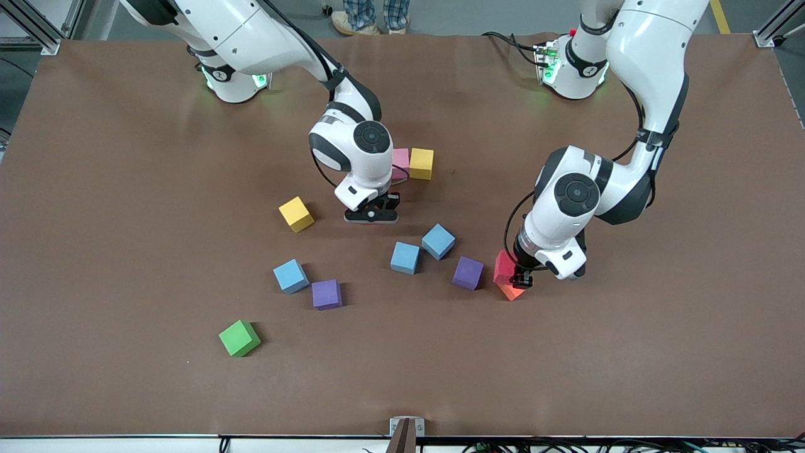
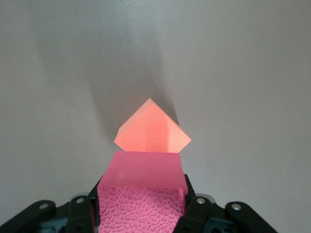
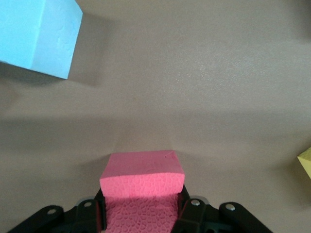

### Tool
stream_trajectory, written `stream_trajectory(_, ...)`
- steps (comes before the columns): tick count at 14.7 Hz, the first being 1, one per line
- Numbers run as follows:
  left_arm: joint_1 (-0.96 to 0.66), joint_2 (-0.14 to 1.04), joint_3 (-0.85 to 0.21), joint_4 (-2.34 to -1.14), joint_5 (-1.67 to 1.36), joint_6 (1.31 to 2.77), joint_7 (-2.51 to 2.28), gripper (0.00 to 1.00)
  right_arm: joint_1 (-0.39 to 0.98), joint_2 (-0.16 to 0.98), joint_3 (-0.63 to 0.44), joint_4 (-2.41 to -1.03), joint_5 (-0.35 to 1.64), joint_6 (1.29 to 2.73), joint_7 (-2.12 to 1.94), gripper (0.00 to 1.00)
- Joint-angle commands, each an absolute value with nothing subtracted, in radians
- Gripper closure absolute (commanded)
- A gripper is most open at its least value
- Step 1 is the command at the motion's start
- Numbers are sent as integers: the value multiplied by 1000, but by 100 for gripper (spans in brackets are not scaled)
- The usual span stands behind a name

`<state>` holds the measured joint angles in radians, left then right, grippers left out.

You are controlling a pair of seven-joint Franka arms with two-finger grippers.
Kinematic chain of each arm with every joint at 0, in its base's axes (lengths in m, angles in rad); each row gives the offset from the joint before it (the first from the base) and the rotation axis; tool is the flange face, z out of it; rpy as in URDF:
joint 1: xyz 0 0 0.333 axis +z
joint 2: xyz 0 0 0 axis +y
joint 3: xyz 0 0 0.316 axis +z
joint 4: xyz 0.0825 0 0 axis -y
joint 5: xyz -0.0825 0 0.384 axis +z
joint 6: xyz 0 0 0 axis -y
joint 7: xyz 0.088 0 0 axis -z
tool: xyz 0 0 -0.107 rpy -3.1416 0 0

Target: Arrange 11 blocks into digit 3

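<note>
Barely begun: only a pink cube (image 1: 400,158) and yellow cube (image 1: 421,163) touch; left tool (image 1: 522,281) pinches a red cube (image 1: 505,267), right tool (image 1: 372,216) pinches a pink block (image 3: 142,174)

- Table (image 1: 126,189): wide bare room along the edge nearest the front camera and at both arms' ends. Only the green cube (image 1: 239,338) stands there.
- Middle band, crowded: two light blue cubes (image 1: 405,258) (image 1: 438,241) almost touch, with a purple cube (image 1: 468,272) near them.
- Third light blue cube (image 1: 290,275) and second purple cube (image 1: 326,294): corners close, no passage between them.
- Left gripper (image 1: 522,280), clamped on a red cube (image 1: 505,267), with the orange cube (image 1: 512,290) well below it.
- Right gripper (image 1: 371,217), gripping a pink cube (image 3: 142,174), sits between a lone yellow cube (image 1: 296,214) and the pink-and-yellow pair (image 1: 412,162).
</note>
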<state>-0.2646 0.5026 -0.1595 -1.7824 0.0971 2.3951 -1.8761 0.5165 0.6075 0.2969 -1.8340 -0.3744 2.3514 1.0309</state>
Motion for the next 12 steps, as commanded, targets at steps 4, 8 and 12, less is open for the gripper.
stream_trajectory(4,-267,512,-160,-1769,117,2402,-1894,66,502,558,318,-1900,-360,2368,1040,100)
stream_trajectory(8,-273,502,-161,-1772,117,2401,-1924,66,442,532,363,-1946,-359,2416,1040,100)
stream_trajectory(12,-307,479,-161,-1778,117,2390,-1999,69,422,528,379,-1960,-359,2436,1040,100)
